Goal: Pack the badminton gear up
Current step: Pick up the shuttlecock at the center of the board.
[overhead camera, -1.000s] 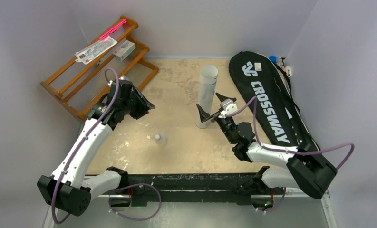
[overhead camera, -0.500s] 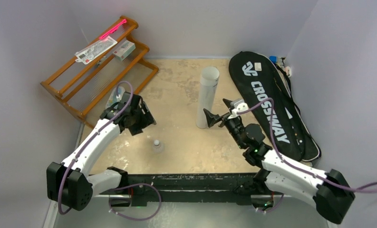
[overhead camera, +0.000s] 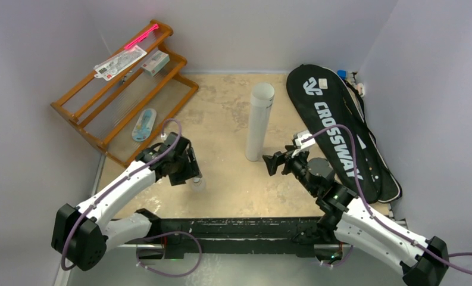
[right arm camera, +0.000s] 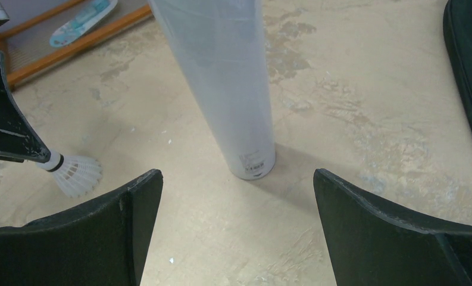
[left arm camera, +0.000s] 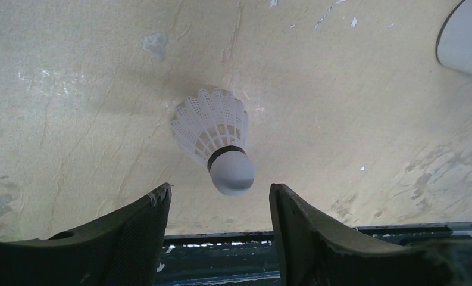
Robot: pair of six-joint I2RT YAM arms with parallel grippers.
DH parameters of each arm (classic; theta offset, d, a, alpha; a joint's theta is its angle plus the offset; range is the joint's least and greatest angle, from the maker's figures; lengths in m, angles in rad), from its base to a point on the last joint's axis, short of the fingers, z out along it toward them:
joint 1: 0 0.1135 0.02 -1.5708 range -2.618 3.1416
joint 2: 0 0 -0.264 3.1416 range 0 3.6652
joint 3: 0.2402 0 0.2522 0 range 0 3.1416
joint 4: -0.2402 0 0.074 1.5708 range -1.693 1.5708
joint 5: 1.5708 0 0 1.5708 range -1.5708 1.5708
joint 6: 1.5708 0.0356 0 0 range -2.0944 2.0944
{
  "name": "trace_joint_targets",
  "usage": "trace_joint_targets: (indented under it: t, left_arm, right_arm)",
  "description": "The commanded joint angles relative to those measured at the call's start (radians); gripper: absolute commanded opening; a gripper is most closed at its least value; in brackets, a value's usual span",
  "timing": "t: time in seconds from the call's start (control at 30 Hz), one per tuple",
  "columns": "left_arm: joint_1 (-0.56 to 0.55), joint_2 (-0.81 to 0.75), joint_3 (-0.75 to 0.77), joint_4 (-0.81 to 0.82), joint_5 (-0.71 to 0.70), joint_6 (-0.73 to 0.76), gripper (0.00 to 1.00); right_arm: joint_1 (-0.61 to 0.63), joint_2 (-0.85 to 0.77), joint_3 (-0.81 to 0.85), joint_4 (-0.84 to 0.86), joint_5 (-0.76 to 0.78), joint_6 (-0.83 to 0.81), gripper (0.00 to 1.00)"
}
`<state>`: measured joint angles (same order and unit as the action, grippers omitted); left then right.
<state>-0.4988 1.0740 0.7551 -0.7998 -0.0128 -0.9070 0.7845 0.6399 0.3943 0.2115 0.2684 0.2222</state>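
Hardly begun, judging by the layout: nothing visibly packed. Jaws of left gripper [left arm camera: 220,192] apart either side of 1 shuttlecock [left arm camera: 216,140], loose on the table [overhead camera: 221,110], not yet clamped. Jaws of right gripper [right arm camera: 238,179] wide apart, empty, facing the upright tube [right arm camera: 218,77] mid-table. 1 black bag [overhead camera: 340,134] flat along the right wall; rackets unseen.

your left gripper [overhead camera: 184,168] angled down, jaws parted | your right gripper [overhead camera: 283,156] held low, near level, jaws spread wide | both arms stretched forward and inward from your outer sides, grippers well apart
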Motion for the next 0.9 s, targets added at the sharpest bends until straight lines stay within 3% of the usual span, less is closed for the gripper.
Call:
trace_joint_targets:
  t: [0.0,0.27,0.47,0.57,0.87]
  left_arm:
    - [-0.04,0.038,0.015,0.039,-0.043,-0.027,0.57]
    - [-0.081,0.106,0.046,0.054,-0.097,-0.033,0.47]
    - [-0.089,0.109,0.1,0.013,-0.127,-0.037,0.1]
    - [-0.087,0.098,0.157,-0.036,-0.123,-0.03,0.01]
    - [-0.067,-0.051,0.218,0.191,0.236,-0.063,0.01]
  right_arm:
    - [0.002,-0.001,0.05,-0.065,-0.016,0.038,0.97]
    - [0.002,-0.007,0.059,-0.079,-0.033,0.04,0.97]
    - [0.002,-0.025,0.058,-0.09,-0.068,0.042,0.97]
    - [0.002,-0.023,0.084,-0.123,-0.164,0.023,0.95]
    - [0.002,-0.054,0.169,-0.208,-0.467,0.087,0.89]
